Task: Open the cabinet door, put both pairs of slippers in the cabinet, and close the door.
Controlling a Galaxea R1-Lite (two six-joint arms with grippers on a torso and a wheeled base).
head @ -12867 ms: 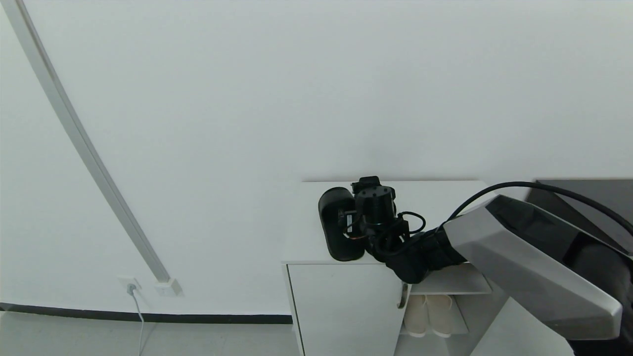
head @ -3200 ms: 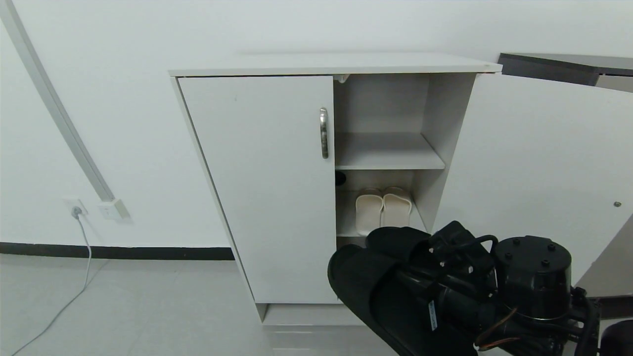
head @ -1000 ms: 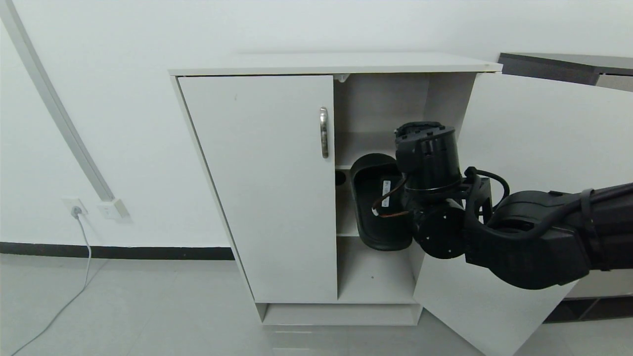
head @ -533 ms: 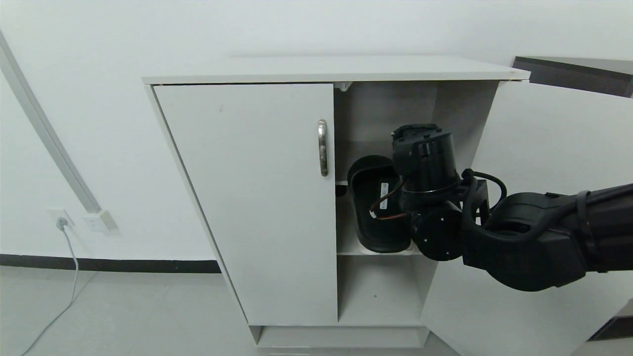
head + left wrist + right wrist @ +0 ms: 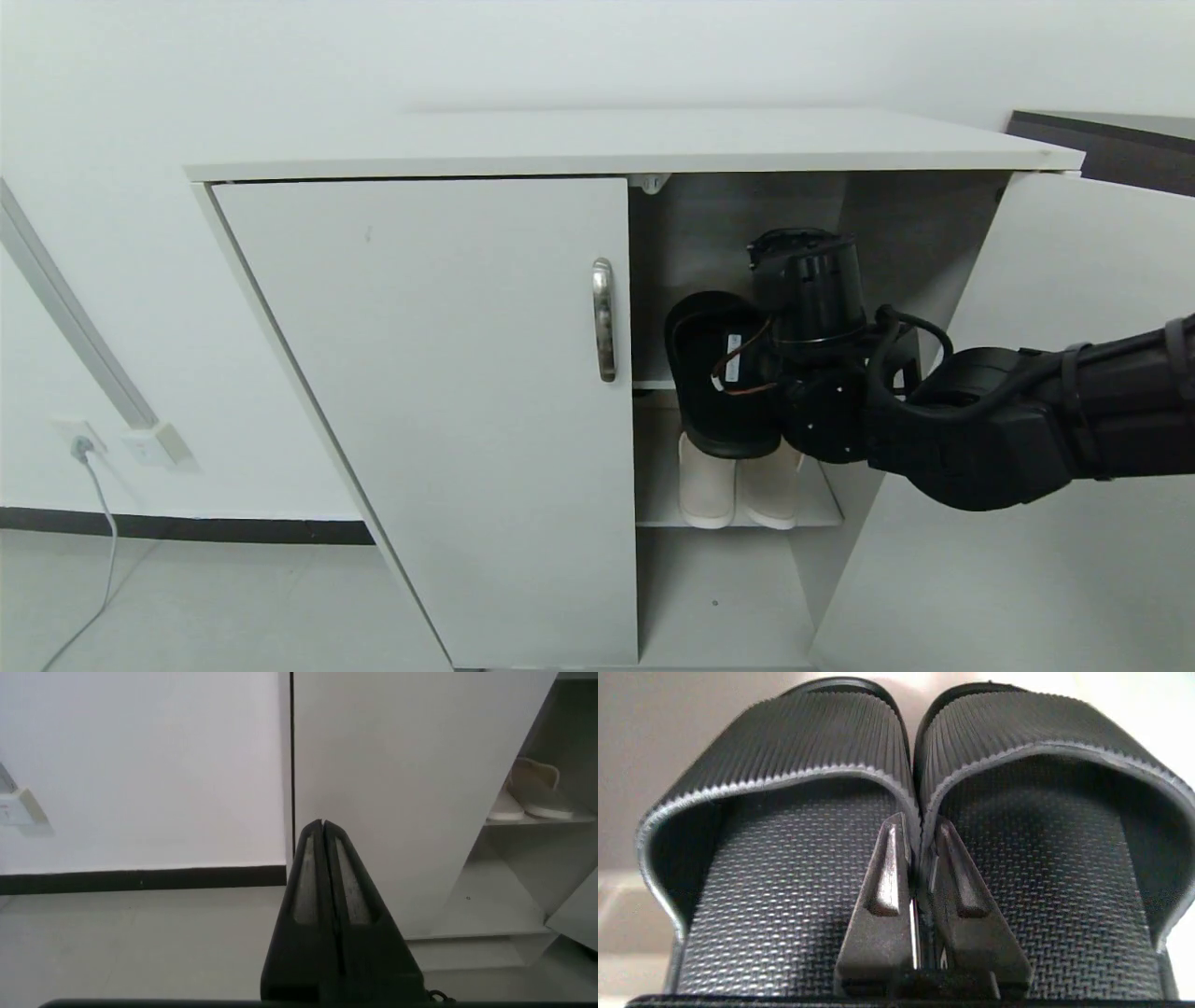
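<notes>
Right now the right hand (image 5: 918, 838) is clamped on the black slippers (image 5: 785, 812). Its two fingers (image 5: 889, 873) pinch the adjoining inner edges of the two ribbed straps together, with barely a gap between them. From the head view this hand sits inside the open right half of the white cabinet (image 5: 607, 140) and holds the black pair upright in front of it. The white slippers (image 5: 738, 485) lie side by side directly below the hand on a shelf (image 5: 658, 467), and the lower end of the black pair is just above them. The right door (image 5: 1074, 280) stands swung open on the hand's outer side. On its other side is the shut left door (image 5: 420, 373), whose metal handle (image 5: 604, 320) is near the black pair. The left hand (image 5: 322, 833) has its fingers pressed flat together with nothing between them. It is well above the floor (image 5: 140, 943) in front of that shut door.
</notes>
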